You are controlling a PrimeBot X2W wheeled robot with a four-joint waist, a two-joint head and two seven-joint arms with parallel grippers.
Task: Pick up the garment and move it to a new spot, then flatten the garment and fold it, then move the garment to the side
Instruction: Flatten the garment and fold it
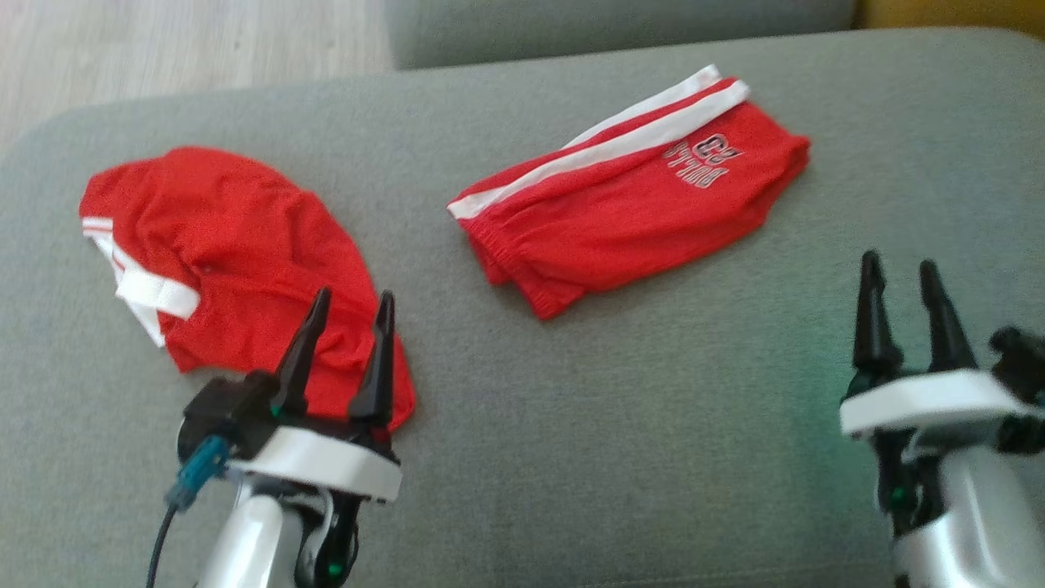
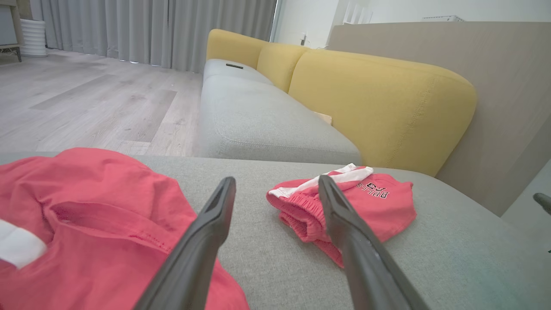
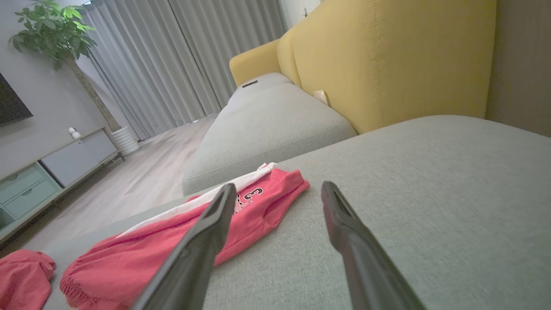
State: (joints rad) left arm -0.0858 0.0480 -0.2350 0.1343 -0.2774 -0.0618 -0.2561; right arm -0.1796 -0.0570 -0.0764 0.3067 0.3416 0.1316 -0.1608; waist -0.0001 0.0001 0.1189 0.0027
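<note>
Soft, even daylight, faint shadows. The head view is slightly blurred; a green tint (quite pale) falls on the cushion (image 1: 620, 408) beside the right gripper (image 1: 900, 263). The right wrist view is dimmer.

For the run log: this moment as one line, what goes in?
left gripper: open, at edge of crumpled red garment | right gripper: open, above grey cushion | folded red shorts: apart, untouched | grasp: none yet

grey sofa (image 2: 267, 125), yellow backrests (image 2: 379, 103), wood floor (image 2: 86, 103)
</note>
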